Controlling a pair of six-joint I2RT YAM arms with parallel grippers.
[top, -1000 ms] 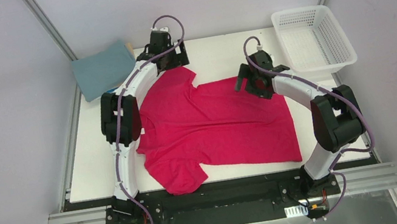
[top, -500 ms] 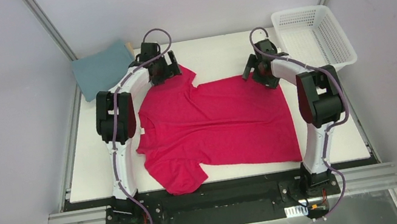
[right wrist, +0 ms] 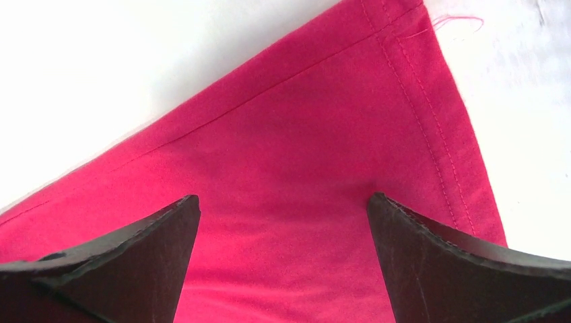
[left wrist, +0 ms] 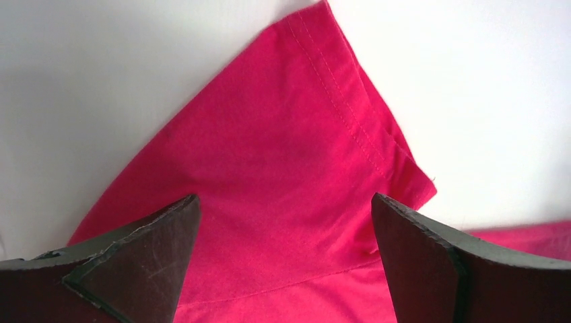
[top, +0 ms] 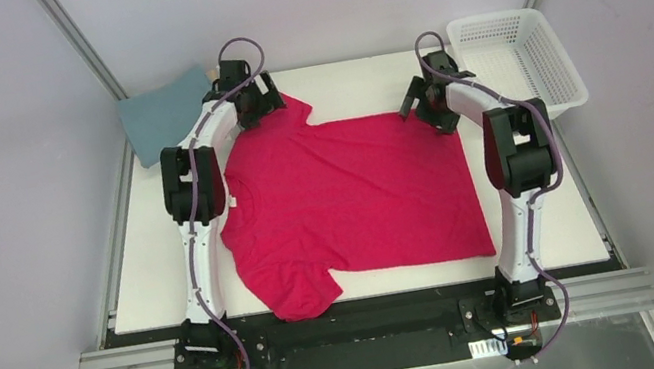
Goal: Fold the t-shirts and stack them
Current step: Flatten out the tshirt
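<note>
A crimson-pink t-shirt [top: 355, 195] lies spread flat on the white table, collar to the left. My left gripper [top: 261, 107] stands open over its far sleeve [left wrist: 289, 161], fingers wide with only cloth below them. My right gripper [top: 425, 101] is open over the shirt's far hem corner [right wrist: 377, 114], near the stitched edge. In both wrist views the jaws stand apart with nothing between them. A folded teal-grey t-shirt [top: 164, 117] rests at the far left corner, with a tan edge [top: 211, 76] showing under it.
A white mesh basket [top: 517, 62] sits at the far right corner, just beyond the right arm. Bare white table [top: 356, 83] shows behind the shirt and to its left [top: 169, 263]. Grey walls and metal frame posts enclose the table.
Both arms have reached farther back and outward. The shirt's far sleeve and far hem corner have been pulled out, so the shirt lies flatter and wider. Both grippers stayed open.
</note>
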